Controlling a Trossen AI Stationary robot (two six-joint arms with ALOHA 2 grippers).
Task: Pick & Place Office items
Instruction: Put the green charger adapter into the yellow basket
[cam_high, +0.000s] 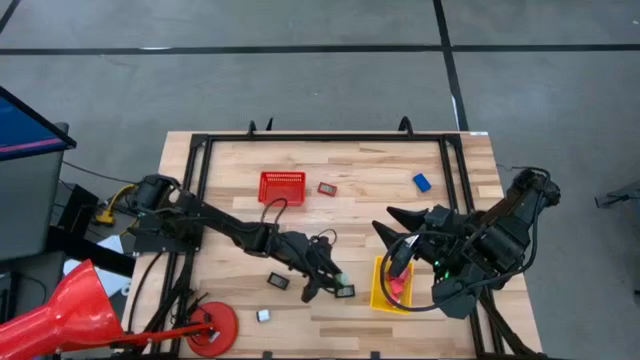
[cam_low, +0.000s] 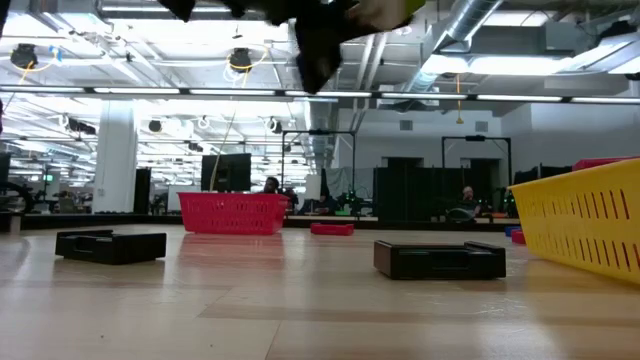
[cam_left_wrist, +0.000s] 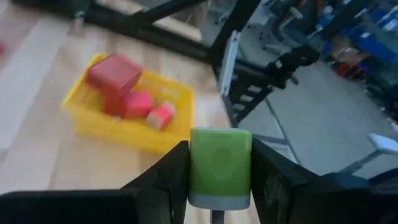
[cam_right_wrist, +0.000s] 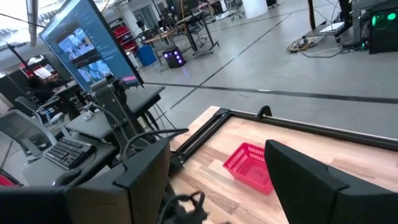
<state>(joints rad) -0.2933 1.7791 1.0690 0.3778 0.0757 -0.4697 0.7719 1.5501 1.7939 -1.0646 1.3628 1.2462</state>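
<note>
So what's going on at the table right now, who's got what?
The left gripper is shut on a small green block, held above the table short of the yellow bin. That bin already holds a few red and pink pieces. The right gripper is open and empty, raised over the table's right side. Other items lie loose on the wood: a blue block, a red piece beside the red basket, and some dark flat ones.

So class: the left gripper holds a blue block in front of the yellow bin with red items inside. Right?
Not quite. The block in the left gripper is green, not blue, as the left wrist view shows. The yellow bin does hold red items.
</note>
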